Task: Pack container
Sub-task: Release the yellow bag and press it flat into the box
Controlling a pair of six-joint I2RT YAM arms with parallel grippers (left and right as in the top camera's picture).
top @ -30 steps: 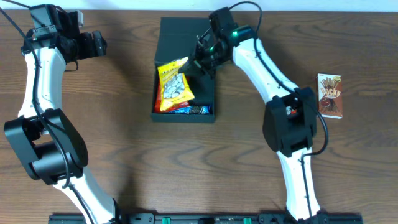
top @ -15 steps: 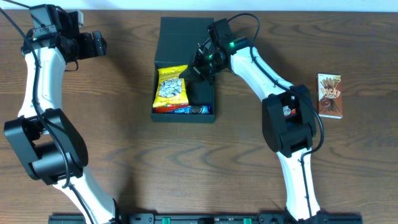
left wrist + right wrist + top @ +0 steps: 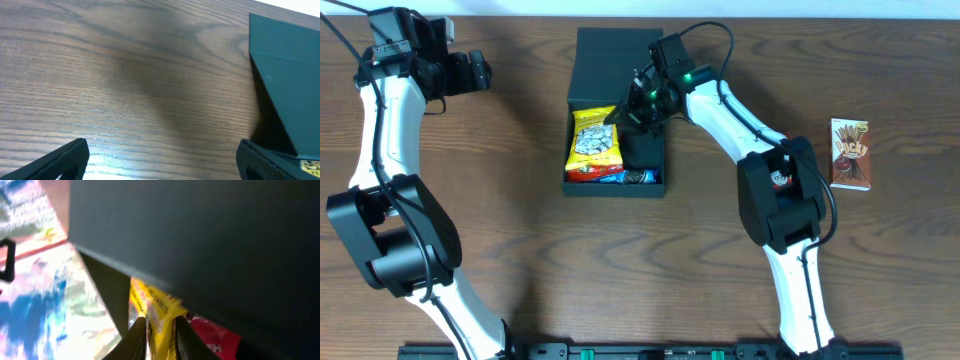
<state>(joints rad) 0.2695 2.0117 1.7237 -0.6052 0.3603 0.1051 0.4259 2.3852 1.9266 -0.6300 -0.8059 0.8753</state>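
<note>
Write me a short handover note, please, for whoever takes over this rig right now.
Left gripper: open, over bare table at the far left, holding nothing.
Right gripper: in the container, fingers close about the yellow bag's edge; I cannot tell whether it grips.
Container: mid-table, lid open. The yellow bag lies in its left half, and red and blue packets show under its near end.
Done: those packets are in.
Left: the Pocky box lies on the table to the right and is probably next; then likely close the lid.
</note>
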